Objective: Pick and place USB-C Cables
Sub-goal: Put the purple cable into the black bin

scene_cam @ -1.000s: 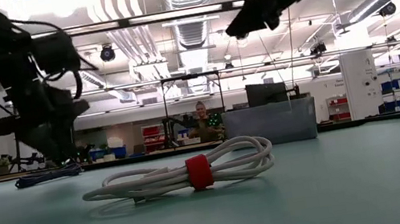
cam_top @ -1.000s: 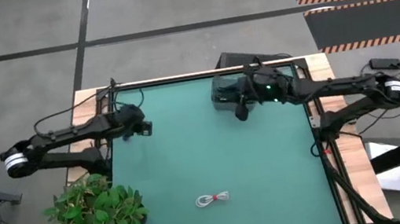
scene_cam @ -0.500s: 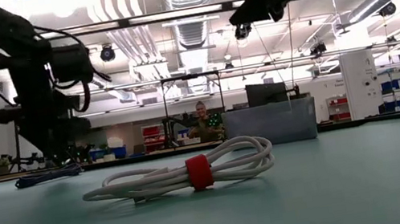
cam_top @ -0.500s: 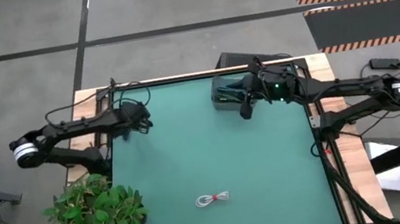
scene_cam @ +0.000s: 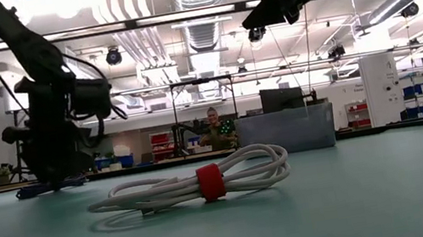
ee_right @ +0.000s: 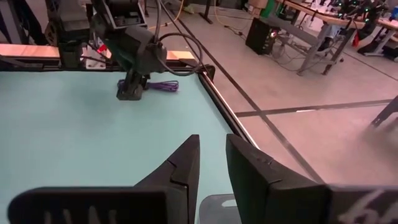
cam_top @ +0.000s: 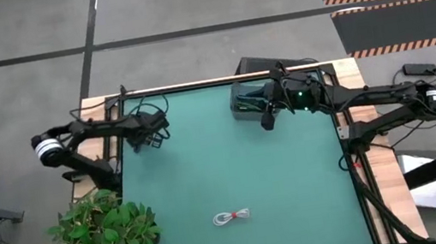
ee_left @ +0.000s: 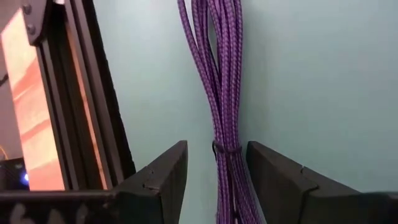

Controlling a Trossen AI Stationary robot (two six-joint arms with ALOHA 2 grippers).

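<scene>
Nearest the low camera, a white cable (scene_cam: 192, 184) bundle with a red band lies coiled on the green counter (cam_top: 296, 179), well apart from both arms; in the high view it sits near the counter's front edge, beside a potted plant (cam_top: 101, 235). Farther back, at the far left corner, the left claw (ee_left: 214, 171) is down over a second bundle, the purple-blue cable (ee_left: 217, 74) (it reads dark blue in the low view), which lies just beside the counter's black edge rail (ee_left: 93, 99). That claw is open, one finger on each side of the bundle near its small tie, so the cable's long axis runs straight ahead between the fingers and roughly parallel to the rail; the fingers straddle it without visibly pressing on it. The coming grip probably depends on just this: closing across the strands, not along them. The left arm is plainly the nearer one for this cable. Farthest off, at the back right, the right claw (ee_right: 211, 165) hangs above the grey bin (cam_top: 243, 101), empty, its fingers a narrow gap apart.
</scene>
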